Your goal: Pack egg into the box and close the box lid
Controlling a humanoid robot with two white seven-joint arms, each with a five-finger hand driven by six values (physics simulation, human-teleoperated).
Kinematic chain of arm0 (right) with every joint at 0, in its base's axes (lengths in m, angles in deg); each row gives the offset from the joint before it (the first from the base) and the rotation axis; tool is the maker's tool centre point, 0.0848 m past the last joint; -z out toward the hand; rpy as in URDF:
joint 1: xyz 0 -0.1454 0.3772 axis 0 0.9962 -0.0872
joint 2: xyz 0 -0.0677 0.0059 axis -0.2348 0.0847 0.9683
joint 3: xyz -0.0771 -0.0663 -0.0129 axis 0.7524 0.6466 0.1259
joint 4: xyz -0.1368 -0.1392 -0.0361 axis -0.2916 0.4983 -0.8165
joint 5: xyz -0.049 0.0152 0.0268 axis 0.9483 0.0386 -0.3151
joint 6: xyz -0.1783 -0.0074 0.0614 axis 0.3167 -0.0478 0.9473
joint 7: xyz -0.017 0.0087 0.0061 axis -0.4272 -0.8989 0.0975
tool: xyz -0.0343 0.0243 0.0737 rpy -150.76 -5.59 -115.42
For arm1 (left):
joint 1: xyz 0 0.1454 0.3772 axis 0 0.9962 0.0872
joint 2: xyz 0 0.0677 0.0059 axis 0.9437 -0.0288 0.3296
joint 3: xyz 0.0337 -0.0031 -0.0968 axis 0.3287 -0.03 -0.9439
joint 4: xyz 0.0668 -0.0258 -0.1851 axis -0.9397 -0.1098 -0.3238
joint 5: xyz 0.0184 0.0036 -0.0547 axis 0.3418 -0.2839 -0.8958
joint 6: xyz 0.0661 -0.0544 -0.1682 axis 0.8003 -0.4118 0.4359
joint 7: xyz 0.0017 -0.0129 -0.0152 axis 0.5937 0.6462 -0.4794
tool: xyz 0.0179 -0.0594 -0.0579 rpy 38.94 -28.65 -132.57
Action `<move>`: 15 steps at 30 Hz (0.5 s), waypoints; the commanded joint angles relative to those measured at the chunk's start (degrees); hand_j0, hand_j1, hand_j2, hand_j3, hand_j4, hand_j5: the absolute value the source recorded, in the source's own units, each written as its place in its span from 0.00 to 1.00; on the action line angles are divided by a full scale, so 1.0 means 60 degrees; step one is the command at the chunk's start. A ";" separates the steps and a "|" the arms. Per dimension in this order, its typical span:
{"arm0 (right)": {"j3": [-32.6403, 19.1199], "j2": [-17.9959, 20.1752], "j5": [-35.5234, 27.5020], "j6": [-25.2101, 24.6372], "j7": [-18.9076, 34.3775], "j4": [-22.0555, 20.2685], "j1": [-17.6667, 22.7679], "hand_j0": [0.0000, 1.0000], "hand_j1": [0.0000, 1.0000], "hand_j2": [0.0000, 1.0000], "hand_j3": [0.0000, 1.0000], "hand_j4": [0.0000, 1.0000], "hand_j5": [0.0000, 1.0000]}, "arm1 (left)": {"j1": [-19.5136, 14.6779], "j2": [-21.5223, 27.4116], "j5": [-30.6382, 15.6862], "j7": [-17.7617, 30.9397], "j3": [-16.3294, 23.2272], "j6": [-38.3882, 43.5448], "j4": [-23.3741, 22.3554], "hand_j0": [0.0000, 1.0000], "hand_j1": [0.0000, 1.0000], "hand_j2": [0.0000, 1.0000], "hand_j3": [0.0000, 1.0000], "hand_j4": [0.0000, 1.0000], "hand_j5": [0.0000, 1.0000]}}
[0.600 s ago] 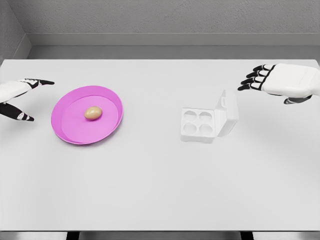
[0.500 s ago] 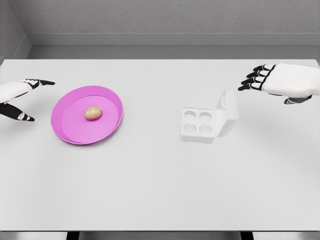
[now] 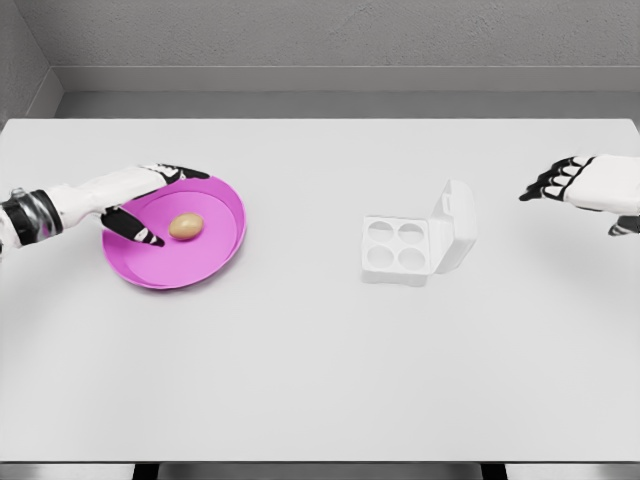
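In the head view, the egg (image 3: 186,226) lies in the pink plate (image 3: 215,257) on the table (image 3: 320,380). The left hand (image 3: 142,203) reaches over the plate rim, fingers spread and holding nothing, thumb just beside the egg, perhaps not touching. A good grasp should close gently from both sides. The box (image 3: 403,248) stands open, well apart. The right hand (image 3: 580,185) hovers at right, relaxed and empty.

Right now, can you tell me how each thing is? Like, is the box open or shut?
Box: lid open and standing up, all four cups empty.
Egg: lying on the plate, not held.
Plate: flat on the table, holding only the egg.
Left hand: open over the plate, fingers spread beside the egg.
Right hand: open, in the air to the right of the box, holding nothing.
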 commanded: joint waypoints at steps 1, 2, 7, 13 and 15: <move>0.0421 -0.0106 -0.0025 -0.0024 -0.0004 -0.0004 0.0000 1.00 1.00 1.00 1.00 1.00 1.00 | -0.0014 -0.0242 0.0029 -0.0004 0.0225 0.0021 -0.0102 1.00 1.00 1.00 1.00 1.00 1.00; 0.0451 -0.0150 -0.0010 -0.0024 -0.0004 -0.0063 0.0044 1.00 1.00 1.00 1.00 1.00 1.00 | -0.0029 -0.0242 0.0043 -0.0004 0.0225 0.0021 -0.0292 1.00 1.00 1.00 1.00 1.00 1.00; 0.0465 -0.0150 -0.0039 -0.0024 -0.0004 -0.0136 0.0029 1.00 1.00 1.00 1.00 1.00 1.00 | -0.0029 -0.0256 0.0175 -0.0004 0.0240 0.0021 -0.0409 1.00 1.00 1.00 1.00 1.00 1.00; 0.0480 -0.0150 -0.0025 -0.0024 -0.0004 -0.0488 0.0190 1.00 1.00 1.00 1.00 1.00 1.00 | -0.0029 -0.0256 0.0160 -0.0004 0.0240 0.0021 -0.0395 0.99 0.99 0.99 0.99 0.99 0.99; 0.0480 -0.0136 -0.0025 -0.0024 -0.0004 -0.0751 0.0322 1.00 1.00 1.00 1.00 1.00 1.00 | -0.0044 -0.0242 0.0146 -0.0019 0.0240 0.0021 -0.0395 0.99 0.99 0.99 0.99 0.99 0.99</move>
